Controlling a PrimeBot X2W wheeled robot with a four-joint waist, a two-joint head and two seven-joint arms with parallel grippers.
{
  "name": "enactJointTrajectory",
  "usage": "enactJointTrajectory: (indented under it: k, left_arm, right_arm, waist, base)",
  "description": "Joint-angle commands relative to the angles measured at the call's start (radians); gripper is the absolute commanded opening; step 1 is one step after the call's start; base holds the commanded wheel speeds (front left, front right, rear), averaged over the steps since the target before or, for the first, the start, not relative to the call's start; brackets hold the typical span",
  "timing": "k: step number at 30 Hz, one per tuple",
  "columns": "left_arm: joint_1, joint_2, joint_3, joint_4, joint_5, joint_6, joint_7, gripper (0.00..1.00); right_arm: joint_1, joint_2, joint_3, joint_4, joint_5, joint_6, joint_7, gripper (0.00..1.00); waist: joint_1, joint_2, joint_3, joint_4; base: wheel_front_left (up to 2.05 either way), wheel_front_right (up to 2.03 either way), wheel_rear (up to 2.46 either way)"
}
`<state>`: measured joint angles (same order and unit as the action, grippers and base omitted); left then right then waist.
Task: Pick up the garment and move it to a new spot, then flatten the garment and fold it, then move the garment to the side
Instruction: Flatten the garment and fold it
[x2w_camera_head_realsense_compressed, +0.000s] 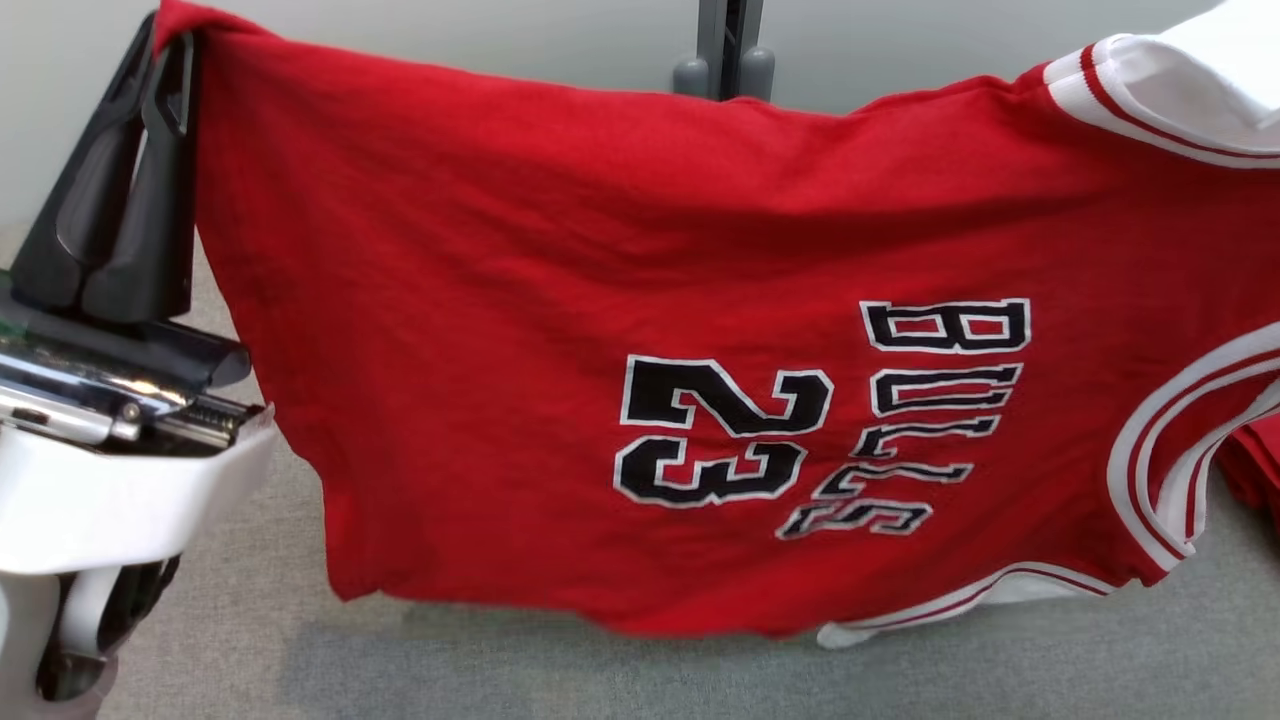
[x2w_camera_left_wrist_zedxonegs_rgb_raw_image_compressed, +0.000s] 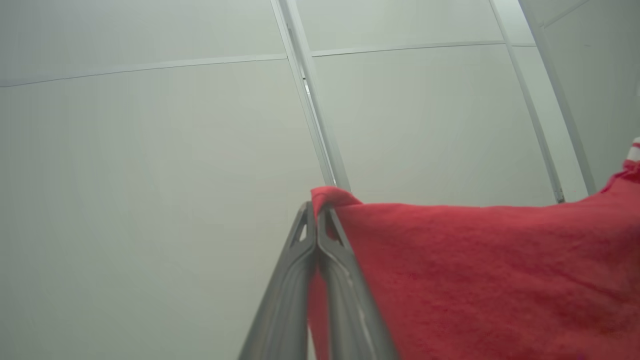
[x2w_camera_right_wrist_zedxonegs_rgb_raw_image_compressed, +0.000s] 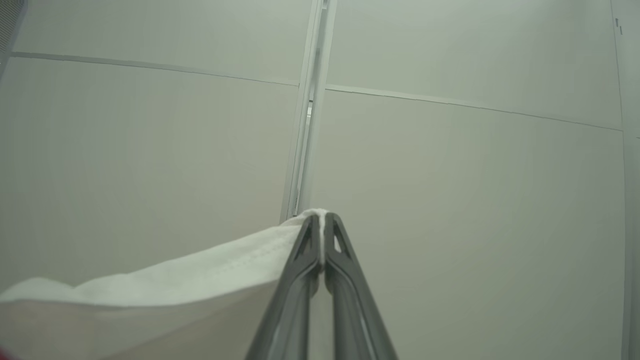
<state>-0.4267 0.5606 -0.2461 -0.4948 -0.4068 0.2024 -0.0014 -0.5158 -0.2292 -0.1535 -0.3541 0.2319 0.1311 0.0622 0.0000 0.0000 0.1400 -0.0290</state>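
Above grey surface (x2w_camera_head_realsense_compressed: 300, 660), red jersey (x2w_camera_head_realsense_compressed: 500, 300) hangs spread; left end effector (x2w_camera_head_realsense_compressed: 165, 55) clamps red corner, right end effector (x2w_camera_right_wrist_zedxonegs_rgb_raw_image_compressed: 322, 220) white edge

I think I stand in an office or a plain test room, not in a home. Before me is a wall of large, smooth, pale grey-green panels (x2w_camera_left_wrist_zedxonegs_rgb_raw_image_compressed: 150, 175), joined by thin light metal strips (x2w_camera_left_wrist_zedxonegs_rgb_raw_image_compressed: 310, 110), like the partition walls of office cubicles. Below, in my head view, lies a flat grey surface with a short felt-like texture (x2w_camera_head_realsense_compressed: 250, 650), as office carpet has; whether it is floor or a table cover I cannot tell. A grey metal post with two rounded knobs (x2w_camera_head_realsense_compressed: 710, 40) stands at the wall.
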Motion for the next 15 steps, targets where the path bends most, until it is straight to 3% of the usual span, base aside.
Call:
enactJointTrajectory:
  k: [1,9,10,15]
  left_arm:
    - [-0.022,0.000,0.005,0.001,-0.008,-0.005,0.000,0.00]
    - [-0.203,-0.034,0.000,0.131,-0.067,-0.071,-0.026,0.00]
    - [-0.292,-0.052,-0.009,0.203,-0.075,-0.100,-0.042,0.00]
    - [-0.533,-0.092,-0.035,0.435,-0.063,-0.169,-0.093,0.00]
  right_arm:
    - [-0.016,-0.002,-0.001,0.005,0.008,-0.001,0.006,0.00]
    - [-0.182,-0.048,0.061,0.141,0.075,-0.001,-0.005,0.00]
    - [-0.267,-0.067,0.090,0.214,0.093,-0.001,-0.022,0.00]
    - [-0.518,-0.097,0.176,0.433,0.131,-0.001,-0.106,0.00]
  waist:
    - [0.0000,0.0000,0.011,-0.001]
    - [0.0000,0.0000,0.103,-0.001]
    - [0.0000,0.0000,0.134,0.002]
    - [0.0000,0.0000,0.199,0.008]
  base:
    - [0.00,0.00,0.00]
    - [0.00,0.00,0.00]
    - [0.00,0.00,0.00]
    - [0.00,0.00,0.00]
